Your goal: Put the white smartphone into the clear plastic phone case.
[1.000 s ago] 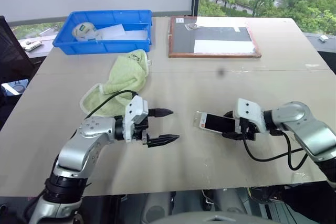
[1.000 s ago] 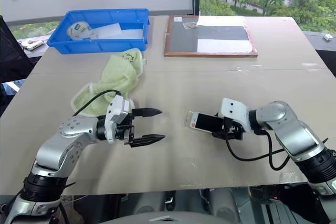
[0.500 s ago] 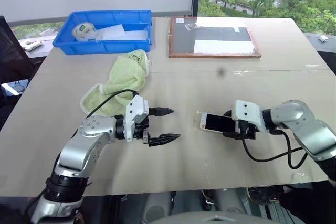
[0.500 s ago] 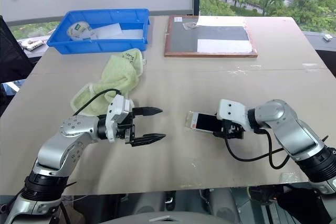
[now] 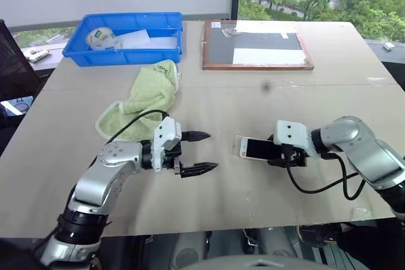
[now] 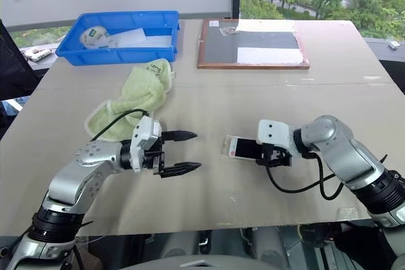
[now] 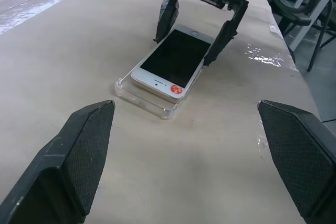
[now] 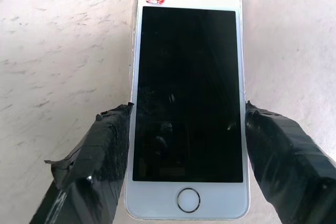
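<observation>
Right gripper (image 8: 186, 124) jaws clamping phone (image 8: 188, 98) over case (image 7: 149, 97); left gripper (image 5: 199, 152) jaws wide, idle. Best pressing down evenly, corners aligned.

One white smartphone (image 5: 258, 148), one clear case (image 7: 137, 95), one green towel (image 5: 147, 97), one blue bin (image 5: 130, 38).

Right gripper (image 5: 273, 150) with black fingers rolls slightly, its white housing now nearer the white black-screened smartphone (image 5: 256, 148); nothing else differs.

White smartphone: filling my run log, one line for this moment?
white smartphone: lying partly in clear plastic phone case | right hand: fingers at both its sides | left hand: open, apart
</observation>
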You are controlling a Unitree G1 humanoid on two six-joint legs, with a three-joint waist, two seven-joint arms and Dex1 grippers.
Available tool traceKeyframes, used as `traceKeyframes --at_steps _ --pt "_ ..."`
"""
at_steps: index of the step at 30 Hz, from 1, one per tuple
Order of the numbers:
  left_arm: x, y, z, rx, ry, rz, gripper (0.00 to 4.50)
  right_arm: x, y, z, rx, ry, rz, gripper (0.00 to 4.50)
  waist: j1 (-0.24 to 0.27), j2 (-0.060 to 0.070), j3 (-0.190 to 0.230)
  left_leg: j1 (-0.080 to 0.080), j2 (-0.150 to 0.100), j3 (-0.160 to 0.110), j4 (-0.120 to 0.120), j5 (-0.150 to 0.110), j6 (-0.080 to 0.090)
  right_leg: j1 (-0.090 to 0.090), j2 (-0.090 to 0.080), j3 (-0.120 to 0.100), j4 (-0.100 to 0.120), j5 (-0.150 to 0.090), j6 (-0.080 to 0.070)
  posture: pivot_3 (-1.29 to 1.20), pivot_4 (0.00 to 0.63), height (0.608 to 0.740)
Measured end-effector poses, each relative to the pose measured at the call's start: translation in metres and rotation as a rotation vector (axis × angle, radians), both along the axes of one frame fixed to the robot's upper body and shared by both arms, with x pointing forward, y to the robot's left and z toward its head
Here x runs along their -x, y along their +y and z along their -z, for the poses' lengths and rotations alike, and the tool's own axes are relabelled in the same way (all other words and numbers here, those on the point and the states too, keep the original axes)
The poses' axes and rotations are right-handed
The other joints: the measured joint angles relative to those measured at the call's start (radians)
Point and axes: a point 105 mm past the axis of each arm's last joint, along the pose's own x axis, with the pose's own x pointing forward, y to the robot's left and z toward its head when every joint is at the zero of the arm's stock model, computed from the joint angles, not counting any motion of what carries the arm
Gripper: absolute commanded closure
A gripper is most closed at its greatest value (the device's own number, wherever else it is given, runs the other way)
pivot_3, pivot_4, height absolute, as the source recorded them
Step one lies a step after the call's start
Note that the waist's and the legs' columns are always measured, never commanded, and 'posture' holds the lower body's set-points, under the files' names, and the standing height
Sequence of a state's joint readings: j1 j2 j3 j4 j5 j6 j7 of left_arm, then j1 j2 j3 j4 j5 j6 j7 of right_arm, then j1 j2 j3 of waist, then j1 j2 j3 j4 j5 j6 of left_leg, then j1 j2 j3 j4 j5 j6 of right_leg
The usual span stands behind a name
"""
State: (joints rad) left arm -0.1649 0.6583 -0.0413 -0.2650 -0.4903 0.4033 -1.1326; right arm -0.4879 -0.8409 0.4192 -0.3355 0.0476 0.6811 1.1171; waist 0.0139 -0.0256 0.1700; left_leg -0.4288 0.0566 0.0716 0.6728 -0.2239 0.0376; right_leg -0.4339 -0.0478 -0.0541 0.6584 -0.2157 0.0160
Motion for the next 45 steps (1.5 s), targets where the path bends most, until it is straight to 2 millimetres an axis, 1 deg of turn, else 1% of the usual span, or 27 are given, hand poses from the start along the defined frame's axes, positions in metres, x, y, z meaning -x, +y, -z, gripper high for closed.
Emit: traceKeyframes --at_steps 1,2,7,8,11,12,13,14,15,18,19,20,21,22,23,26,29,33,36,39,45 --pt "0.000 0.000 0.000 0.000 -0.003 -0.001 0.00 0.000 0.000 -0.001 -0.002 0.001 0.004 0.56 0.000 0.000 0.000 0.000 0.000 0.000 0.000 0.000 0.000 0.000 0.000 0.000 0.000 0.000 0.000 0.00 0.150 0.740" --pt "0.000 -0.001 0.000 0.001 -0.006 0.001 0.00 0.002 -0.001 0.003 0.002 0.020 0.009 0.09 0.000 0.000 0.000 -0.001 0.000 0.000 0.000 0.000 0.000 0.000 0.000 0.000 0.000 0.000 0.000 0.00 0.150 0.740" --pt "-0.002 0.000 0.003 -0.014 0.000 -0.006 0.00 0.002 -0.001 0.004 -0.017 -0.006 0.037 0.09 0.000 0.001 0.001 -0.001 0.000 0.000 0.000 0.000 0.000 -0.001 0.000 0.000 0.000 0.000 0.000 0.00 0.150 0.740" --pt "-0.003 0.000 0.004 -0.017 0.000 -0.005 0.00 0.003 0.001 0.001 -0.054 0.000 0.060 0.09 0.000 0.001 0.001 -0.002 0.000 0.000 -0.001 0.000 0.000 -0.001 0.000 0.000 0.000 0.000 0.000 0.00 0.150 0.740" --pt "-0.009 -0.005 0.004 -0.016 -0.006 0.002 0.00 0.009 0.010 -0.024 -0.198 0.007 0.097 0.09 0.001 0.001 0.001 -0.002 0.000 0.000 0.000 0.000 0.000 -0.001 0.000 0.000 0.000 0.000 0.000 0.00 0.150 0.740" --pt "-0.010 -0.007 0.004 -0.014 -0.006 0.007 0.51 0.012 0.011 -0.032 -0.224 -0.001 0.100 0.29 0.002 0.001 0.001 -0.002 0.000 0.000 0.000 0.000 0.000 -0.001 0.000 -0.001 0.000 0.000 0.000 0.00 0.150 0.740" --pt "-0.011 -0.008 0.005 -0.011 -0.002 0.007 0.82 0.014 0.010 -0.040 -0.241 -0.019 0.103 0.59 0.002 0.001 0.001 -0.002 0.000 0.000 0.000 0.000 0.000 -0.001 0.000 -0.001 0.000 0.000 0.000 0.00 0.150 0.740" --pt "-0.013 -0.008 0.006 -0.010 0.002 0.005 1.22 0.016 0.008 -0.042 -0.247 -0.025 0.108 0.91 0.003 0.001 0.001 -0.002 0.000 0.000 0.000 0.000 0.000 -0.001 0.000 -0.001 0.000 0.000 0.000 0.00 0.150 0.740" --pt "-0.014 -0.008 0.007 -0.015 0.006 0.004 1.83 0.017 0.005 -0.042 -0.259 -0.029 0.133 1.46 0.003 0.001 0.001 -0.002 0.000 0.000 -0.001 0.000 0.000 -0.001 0.000 -0.001 -0.001 0.000 0.000 0.00 0.150 0.740" --pt "-0.020 -0.013 0.013 -0.029 0.009 0.012 3.19 0.024 -0.007 -0.035 -0.301 -0.002 0.224 2.82 0.007 0.001 0.001 -0.003 -0.001 0.000 -0.001 0.000 0.000 -0.001 -0.001 -0.001 -0.001 0.000 0.000 0.00 0.150 0.740" --pt "-0.023 -0.015 0.015 -0.029 0.014 0.012 3.87 0.026 -0.010 -0.034 -0.318 -0.002 0.256 3.48 0.006 0.001 0.001 -0.003 -0.001 0.000 0.000 0.000 0.000 -0.001 -0.001 0.000 -0.001 0.000 0.000 0.00 0.150 0.740" --pt "-0.026 -0.019 0.017 -0.034 0.017 0.015 4.38 0.028 -0.014 -0.034 -0.335 -0.008 0.285 4.02 0.005 0.001 0.001 -0.003 -0.001 0.000 0.000 0.000 0.000 -0.001 -0.001 0.000 -0.001 0.000 0.000 0.00 0.150 0.740" --pt "-0.028 -0.021 0.018 -0.033 0.017 0.016 4.50 0.029 -0.016 -0.034 -0.340 -0.014 0.296 4.37 0.004 0.001 0.001 -0.002 -0.001 0.000 0.000 0.000 0.000 -0.001 0.000 0.000 0.000 0.000 0.000 0.00 0.150 0.740" --pt "-0.031 -0.026 0.018 -0.023 0.016 0.017 4.50 0.031 -0.022 -0.034 -0.345 -0.031 0.332 4.48 0.005 0.001 0.001 -0.002 -0.001 0.000 0.000 0.000 0.000 -0.001 0.000 0.000 0.000 0.000 0.000 0.00 0.150 0.740" --pt "-0.035 -0.029 0.019 -0.017 0.011 0.015 4.50 0.034 -0.027 -0.032 -0.344 -0.038 0.364 4.48 0.008 0.001 0.001 -0.002 -0.002 -0.001 0.000 0.000 0.000 -0.001 0.000 -0.001 0.000 0.000 0.000 0.00 0.150 0.740" --pt "-0.040 -0.036 0.029 -0.042 0.016 0.009 4.50 0.042 -0.048 -0.023 -0.310 -0.054 0.472 4.48 0.003 0.001 0.001 -0.002 -0.001 0.000 0.000 0.000 0.000 -0.001 0.000 0.000 0.000 0.000 0.000 0.00 0.150 0.740" --pt "-0.043 -0.040 0.036 -0.055 0.016 -0.005 4.50 0.047 -0.060 -0.019 -0.277 -0.063 0.519 4.48 -0.002 0.001 0.001 -0.001 -0.001 0.000 0.000 0.000 0.000 -0.001 0.001 0.001 0.000 0.000 0.000 0.00 0.150 0.740" --pt "-0.050 -0.042 0.041 -0.082 0.005 -0.031 4.50 0.048 -0.058 -0.016 -0.273 -0.073 0.509 4.48 -0.001 0.001 0.001 -0.001 -0.001 0.000 0.000 0.000 0.000 0.000 0.001 0.000 0.001 0.000 0.000 0.00 0.150 0.740" --pt "-0.054 -0.041 0.043 -0.103 -0.002 -0.042 4.50 0.046 -0.053 -0.006 -0.258 -0.066 0.486 4.48 0.000 0.001 0.001 -0.001 -0.001 0.000 0.000 0.000 0.000 -0.001 0.001 0.000 0.000 0.000 0.000 0.00 0.150 0.740" --pt "-0.057 -0.043 0.042 -0.111 -0.014 -0.042 4.50 0.039 -0.052 0.002 -0.245 -0.062 0.476 4.48 0.000 0.001 0.001 -0.002 -0.001 0.000 0.000 0.000 0.000 -0.001 0.001 0.000 -0.001 0.000 0.000 0.00 0.150 0.740" --pt "-0.058 -0.042 0.042 -0.128 -0.024 -0.050 4.50 0.030 -0.049 0.006 -0.235 -0.081 0.453 4.48 0.001 0.001 0.001 -0.002 -0.001 -0.001 0.000 0.000 0.000 -0.001 0.001 0.000 0.000 0.000 0.000 0.00 0.150 0.740"
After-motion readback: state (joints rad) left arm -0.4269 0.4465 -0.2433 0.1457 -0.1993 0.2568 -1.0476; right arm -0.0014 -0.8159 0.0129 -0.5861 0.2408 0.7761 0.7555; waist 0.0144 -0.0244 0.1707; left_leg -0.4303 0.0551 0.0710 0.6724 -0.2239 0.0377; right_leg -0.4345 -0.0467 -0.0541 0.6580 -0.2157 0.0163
